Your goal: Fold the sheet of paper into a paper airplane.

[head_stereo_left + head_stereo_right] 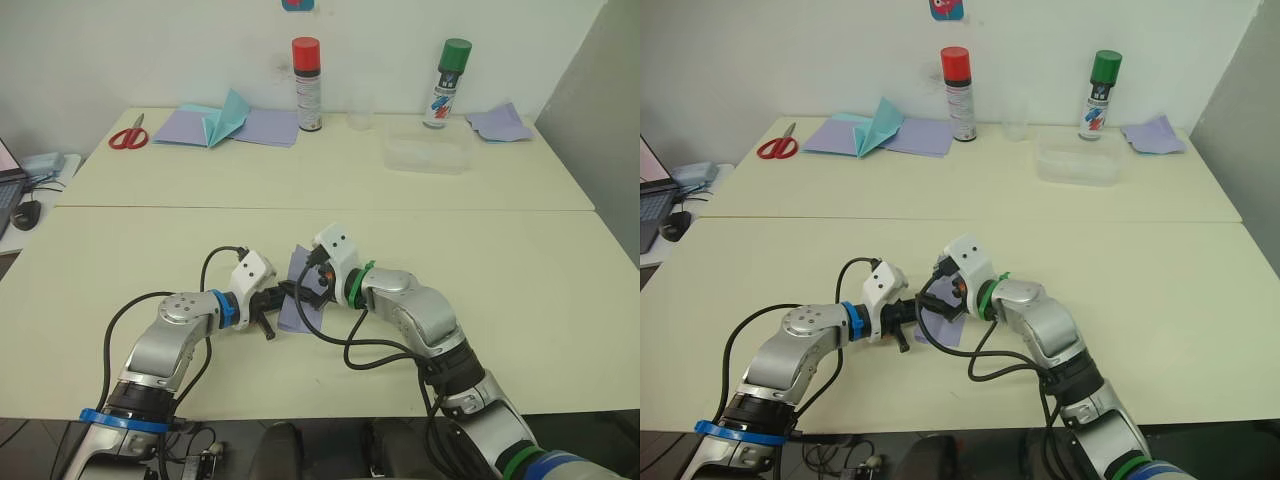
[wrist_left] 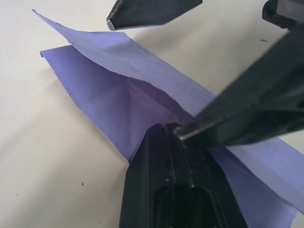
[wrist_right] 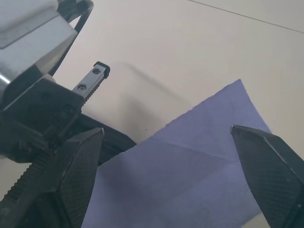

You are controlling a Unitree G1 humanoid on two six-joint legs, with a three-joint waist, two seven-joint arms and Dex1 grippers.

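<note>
The sheet of paper (image 1: 297, 302) is lavender and lies near the table's front middle, between my two grippers. It is partly folded, with creases and one flap (image 2: 118, 57) standing up. My left gripper (image 1: 279, 299) comes from the left and is shut on the sheet's near edge; its fingertips (image 2: 190, 129) meet on the paper. My right gripper (image 1: 312, 284) hovers over the sheet from the right, open wide, and its fingers (image 3: 78, 171) straddle the paper (image 3: 199, 156) without touching it. The paper airplane is not finished yet.
At the back stand a red-capped spray can (image 1: 307, 85), a green-capped can (image 1: 446, 85), a small clear cup (image 1: 360, 118) and a clear plastic container (image 1: 428, 150). Back left: scissors (image 1: 128, 135), a teal paper piece (image 1: 225, 118) on lavender sheets. A rumpled scrap (image 1: 500, 123) lies back right.
</note>
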